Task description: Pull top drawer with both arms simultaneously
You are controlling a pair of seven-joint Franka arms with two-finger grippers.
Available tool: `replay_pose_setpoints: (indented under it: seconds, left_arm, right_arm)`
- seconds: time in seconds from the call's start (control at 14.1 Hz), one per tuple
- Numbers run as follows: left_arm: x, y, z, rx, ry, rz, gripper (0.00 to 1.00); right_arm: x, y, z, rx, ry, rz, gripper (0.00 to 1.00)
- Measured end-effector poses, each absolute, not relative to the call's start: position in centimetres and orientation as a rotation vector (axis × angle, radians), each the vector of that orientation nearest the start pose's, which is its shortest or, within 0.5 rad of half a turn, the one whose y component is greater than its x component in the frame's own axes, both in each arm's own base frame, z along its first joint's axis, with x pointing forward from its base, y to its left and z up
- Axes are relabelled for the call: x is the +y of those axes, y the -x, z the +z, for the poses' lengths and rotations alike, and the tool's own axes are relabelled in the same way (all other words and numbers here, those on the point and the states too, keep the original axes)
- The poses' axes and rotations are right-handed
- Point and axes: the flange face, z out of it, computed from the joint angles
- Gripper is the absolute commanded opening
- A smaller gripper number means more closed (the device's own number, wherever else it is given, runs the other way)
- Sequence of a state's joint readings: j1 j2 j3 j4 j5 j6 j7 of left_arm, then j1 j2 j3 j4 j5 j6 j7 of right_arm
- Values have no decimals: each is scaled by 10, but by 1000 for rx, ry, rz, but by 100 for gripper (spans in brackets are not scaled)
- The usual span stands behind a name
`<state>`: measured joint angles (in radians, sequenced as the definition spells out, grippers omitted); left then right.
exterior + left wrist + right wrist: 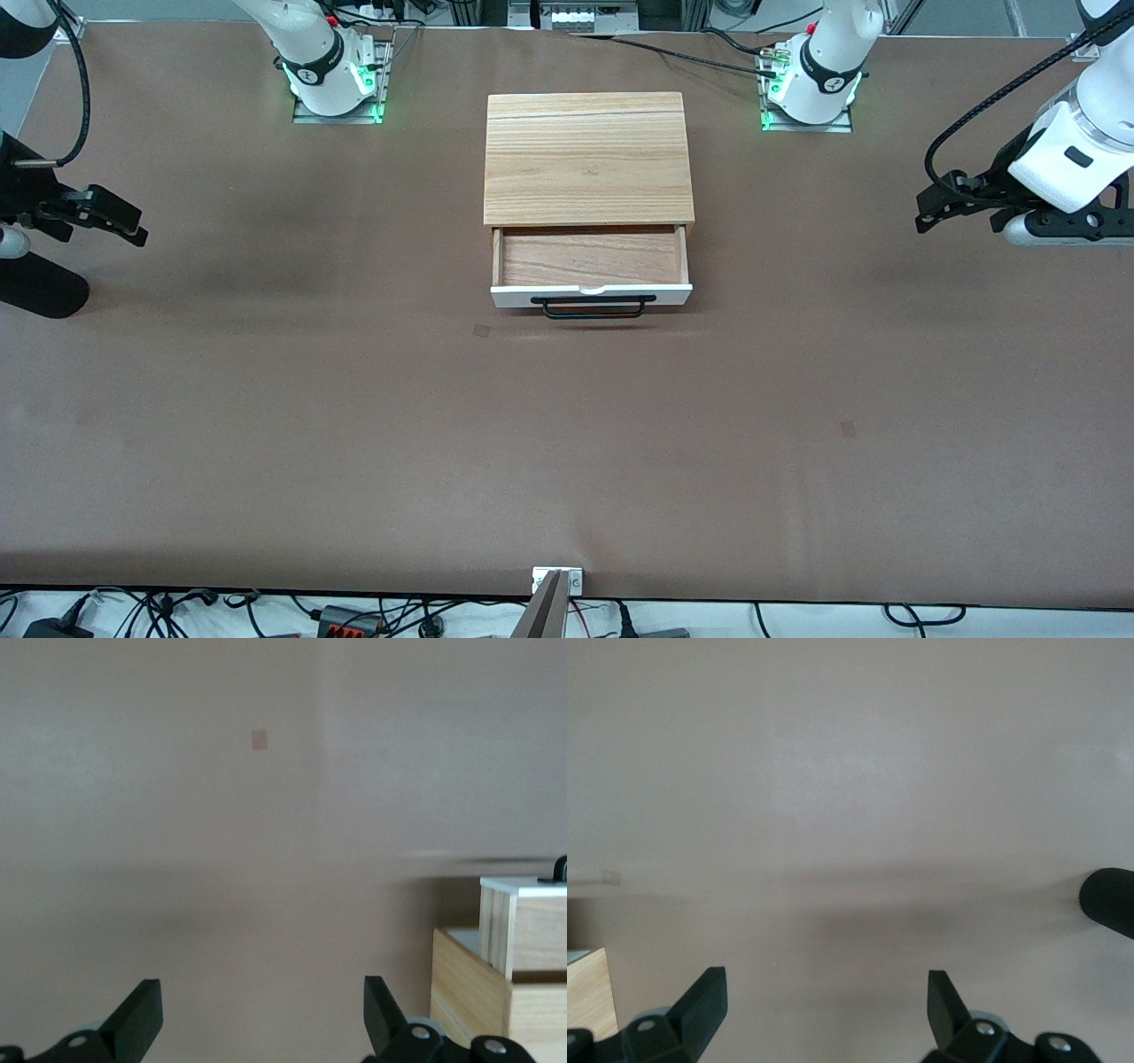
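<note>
Two grippers are being held spread wide and empty, well apart from the cabinet [588, 159]: the left gripper [941, 206] toward the left arm's end of the counter [354, 425], the right gripper [113, 216] toward the other end. The top drawer [591, 266] is standing partly pulled out of the cabinet. It is being judged light, rigid and free-sliding, best gripped at its black bar handle [593, 307], one gripper toward each end.

Both arms are glossy white with black joint bands; the bases glow green, and black cables loop to black two-finger grippers.
</note>
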<state>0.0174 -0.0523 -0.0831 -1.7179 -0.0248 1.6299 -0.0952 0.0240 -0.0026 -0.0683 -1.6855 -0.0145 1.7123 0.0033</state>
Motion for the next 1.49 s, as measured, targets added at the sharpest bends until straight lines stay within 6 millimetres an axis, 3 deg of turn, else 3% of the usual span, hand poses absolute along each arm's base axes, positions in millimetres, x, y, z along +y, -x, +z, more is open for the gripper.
replay_pose_setpoints:
  seconds: [1.49]
  left_arm:
    - [-40,-551,588,-35,3146,78,100]
  right_arm:
    - [0,-566,580,-13,3166,-26,100]
